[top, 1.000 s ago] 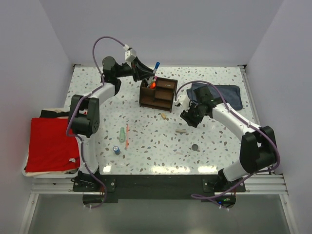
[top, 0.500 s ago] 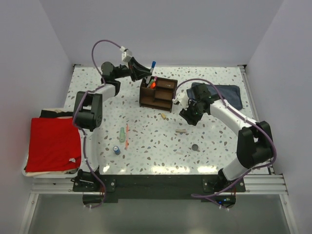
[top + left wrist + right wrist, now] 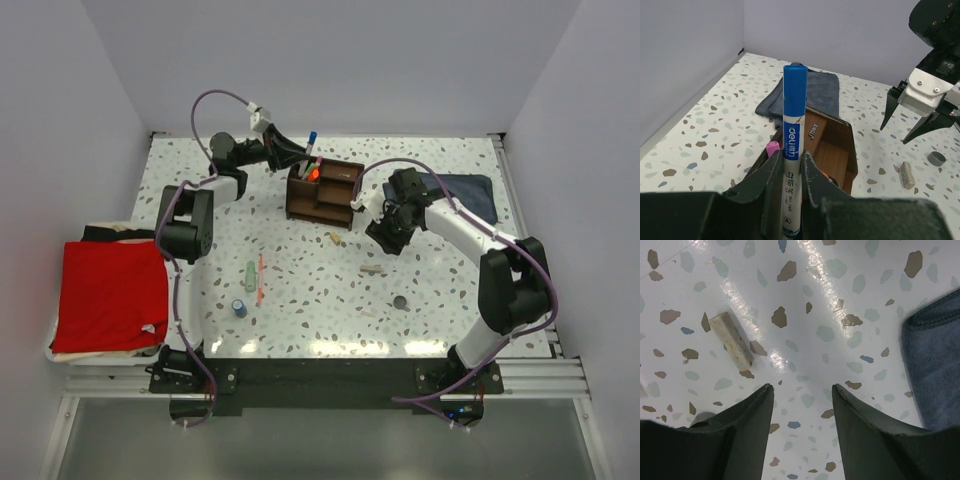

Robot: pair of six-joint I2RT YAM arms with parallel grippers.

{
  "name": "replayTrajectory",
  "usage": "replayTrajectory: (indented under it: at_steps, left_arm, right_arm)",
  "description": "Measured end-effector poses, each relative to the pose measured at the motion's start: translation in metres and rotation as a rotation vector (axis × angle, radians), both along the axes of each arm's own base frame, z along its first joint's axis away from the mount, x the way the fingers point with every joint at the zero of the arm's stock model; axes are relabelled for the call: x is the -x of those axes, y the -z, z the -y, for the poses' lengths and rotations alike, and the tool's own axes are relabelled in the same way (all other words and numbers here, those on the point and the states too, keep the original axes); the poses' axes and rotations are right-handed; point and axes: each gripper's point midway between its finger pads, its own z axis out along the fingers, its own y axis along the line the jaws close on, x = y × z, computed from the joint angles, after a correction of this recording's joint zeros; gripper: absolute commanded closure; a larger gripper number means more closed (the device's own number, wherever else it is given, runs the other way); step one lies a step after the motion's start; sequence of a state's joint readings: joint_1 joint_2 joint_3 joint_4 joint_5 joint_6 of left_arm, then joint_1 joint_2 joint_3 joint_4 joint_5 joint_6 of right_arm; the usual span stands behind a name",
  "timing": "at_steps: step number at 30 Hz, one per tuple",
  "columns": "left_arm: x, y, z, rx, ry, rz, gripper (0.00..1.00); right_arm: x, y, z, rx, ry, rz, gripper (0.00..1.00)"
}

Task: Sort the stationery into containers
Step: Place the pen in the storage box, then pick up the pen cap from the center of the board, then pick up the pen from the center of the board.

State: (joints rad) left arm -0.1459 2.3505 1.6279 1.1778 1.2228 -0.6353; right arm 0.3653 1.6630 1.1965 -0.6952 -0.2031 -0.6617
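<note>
My left gripper [image 3: 792,160] is shut on a white marker with a blue cap [image 3: 794,120], held upright over the left end of the dark brown wooden organizer [image 3: 832,145]. A pink pen tip [image 3: 772,148] pokes up beside it. From above, the marker [image 3: 311,140] stands above the organizer [image 3: 325,190], which holds orange and green items. My right gripper [image 3: 802,387] hangs open over bare table right of the organizer, a tan eraser [image 3: 731,341] just ahead of it. On the table lie a pale green tube [image 3: 250,271], an orange pen [image 3: 261,280], a blue cylinder [image 3: 240,308], a dark disc [image 3: 400,301] and a tan bit [image 3: 338,238].
A folded blue-grey cloth [image 3: 465,195] lies at the back right, close to my right arm. A red cloth [image 3: 105,297] sits off the table's left edge. White walls close in the back and both sides.
My left arm has drawn back and shifted the marker slightly left above the organizer. My right gripper has edged a little toward the organizer. Both grippers keep the same opening.
</note>
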Motion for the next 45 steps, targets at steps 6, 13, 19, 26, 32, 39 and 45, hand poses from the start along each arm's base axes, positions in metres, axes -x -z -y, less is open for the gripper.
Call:
replayTrajectory:
  at_steps: [6, 13, 19, 26, 32, 39, 45]
  left_arm:
    - [0.006, 0.013, -0.002, -0.010, 0.010, -0.026, 0.70]
    - [0.013, 0.018, -0.005, -0.020, 0.026, -0.025, 0.57]
    - [0.024, -0.007, -0.007, -0.020, 0.034, 0.018, 0.51]
    - [0.070, -0.093, -0.032, -0.037, -0.061, 0.099, 0.38]
    - [0.091, -0.151, -0.042, -0.230, -0.372, 0.172, 0.38]
    - [0.115, -0.045, -0.052, -0.593, -0.499, -0.228, 0.38]
    - [0.182, 0.072, -0.103, -0.876, -0.581, -0.624, 0.48]
  right_arm:
    - [-0.002, 0.000, 0.000, 0.002, 0.001, 0.000, 0.45]
    - [-0.003, 0.000, -0.001, 0.001, 0.000, 0.002, 0.45]
    - [-0.003, 0.000, -0.001, 0.000, 0.000, 0.003, 0.43]
    - [-0.002, -0.011, -0.002, -0.024, 0.016, 0.037, 0.41]
    - [0.002, -0.023, -0.007, -0.079, 0.057, 0.060, 0.42]
    - [-0.003, -0.045, -0.024, -0.215, 0.151, 0.083, 0.43]
    - [-0.004, -0.081, -0.035, -0.335, 0.210, 0.142, 0.43]
